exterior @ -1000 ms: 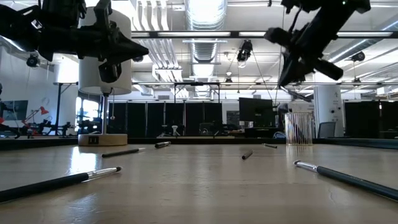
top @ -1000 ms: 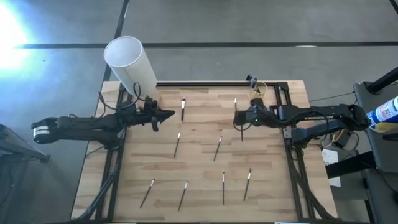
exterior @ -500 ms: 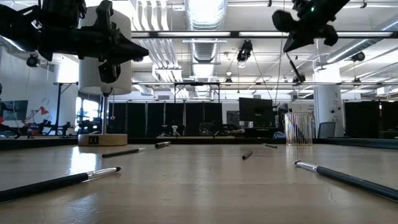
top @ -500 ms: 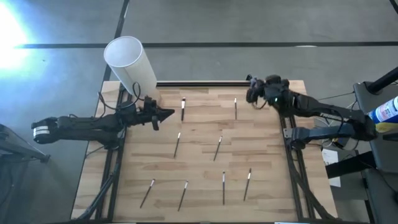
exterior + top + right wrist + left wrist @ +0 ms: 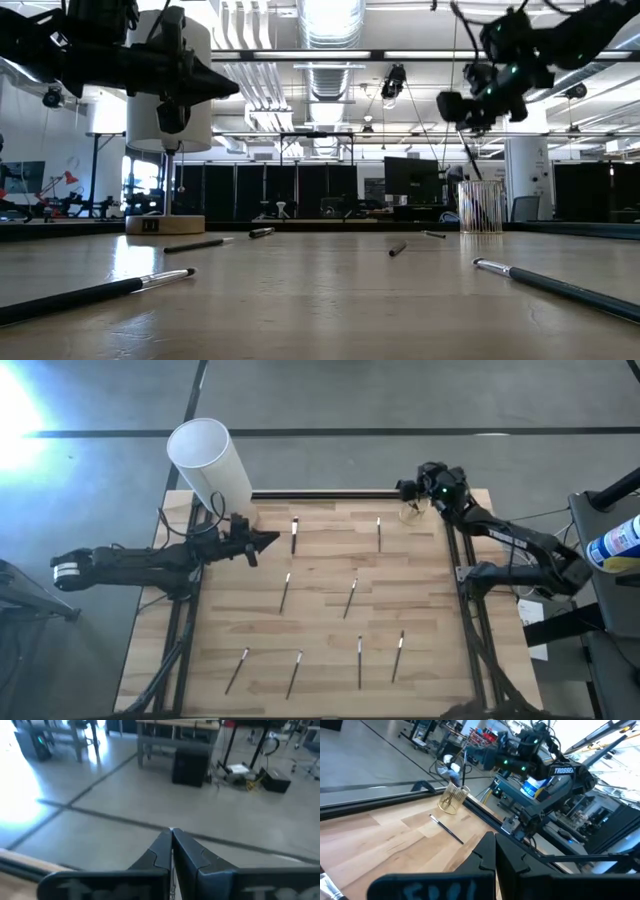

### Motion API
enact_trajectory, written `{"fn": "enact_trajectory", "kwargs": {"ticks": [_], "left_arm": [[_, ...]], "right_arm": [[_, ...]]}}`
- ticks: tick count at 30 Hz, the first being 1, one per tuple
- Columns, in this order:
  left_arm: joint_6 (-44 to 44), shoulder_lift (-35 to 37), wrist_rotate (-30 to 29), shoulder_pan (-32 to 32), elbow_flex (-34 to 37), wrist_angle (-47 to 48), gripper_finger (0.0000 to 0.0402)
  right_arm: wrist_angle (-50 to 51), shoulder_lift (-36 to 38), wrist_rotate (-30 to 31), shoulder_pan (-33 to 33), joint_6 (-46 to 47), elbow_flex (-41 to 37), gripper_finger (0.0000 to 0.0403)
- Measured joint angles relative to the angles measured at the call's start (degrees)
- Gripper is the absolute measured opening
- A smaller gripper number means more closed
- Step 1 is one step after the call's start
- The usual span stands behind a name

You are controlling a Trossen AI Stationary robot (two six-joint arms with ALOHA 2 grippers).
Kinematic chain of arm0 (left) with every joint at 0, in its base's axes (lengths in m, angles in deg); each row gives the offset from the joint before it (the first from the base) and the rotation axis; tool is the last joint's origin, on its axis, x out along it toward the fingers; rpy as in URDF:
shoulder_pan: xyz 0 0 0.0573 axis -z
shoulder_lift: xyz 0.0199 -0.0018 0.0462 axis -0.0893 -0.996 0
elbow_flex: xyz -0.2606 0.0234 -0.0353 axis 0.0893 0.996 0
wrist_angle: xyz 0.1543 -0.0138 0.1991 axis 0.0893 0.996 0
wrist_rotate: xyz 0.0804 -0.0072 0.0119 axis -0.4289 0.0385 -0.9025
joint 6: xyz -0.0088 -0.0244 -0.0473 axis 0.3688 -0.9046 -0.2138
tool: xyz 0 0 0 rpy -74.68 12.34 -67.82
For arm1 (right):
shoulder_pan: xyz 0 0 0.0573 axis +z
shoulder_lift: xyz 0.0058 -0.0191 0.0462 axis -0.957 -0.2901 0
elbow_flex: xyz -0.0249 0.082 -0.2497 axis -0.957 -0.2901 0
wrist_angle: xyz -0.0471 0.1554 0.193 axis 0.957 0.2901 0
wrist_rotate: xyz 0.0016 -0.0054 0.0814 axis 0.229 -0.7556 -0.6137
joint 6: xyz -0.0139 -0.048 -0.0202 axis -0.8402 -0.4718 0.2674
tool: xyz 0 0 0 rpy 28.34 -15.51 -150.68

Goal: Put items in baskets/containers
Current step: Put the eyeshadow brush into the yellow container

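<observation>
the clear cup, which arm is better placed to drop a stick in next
Right. The right gripper hangs above the clear cup, jaws shut on a thin stick. The left gripper is across the table.

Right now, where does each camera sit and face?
High: above the table, straight down; left arm, right arm show.
Low: table-top height, level toward the room; arms overhead.
Left wrist: on left arm, toward cup and right arm's stick; own shut jaws.
Right wrist: on right arm, toward floor beyond table; own shut jaws.
Shared: high, low, left wrist all show the cup.
</observation>
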Motion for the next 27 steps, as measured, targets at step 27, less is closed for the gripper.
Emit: {"fn": "enact_trajectory", "kwargs": {"ticks": [27], "left_arm": [[-0.8, 0.0, -5.9, 0.0, 0.0, 5.8, 0.0000]], "right_arm": [[19.7, 4.9, -4.6, 1.6, 14.8, 0.1, 0.0082]]}}
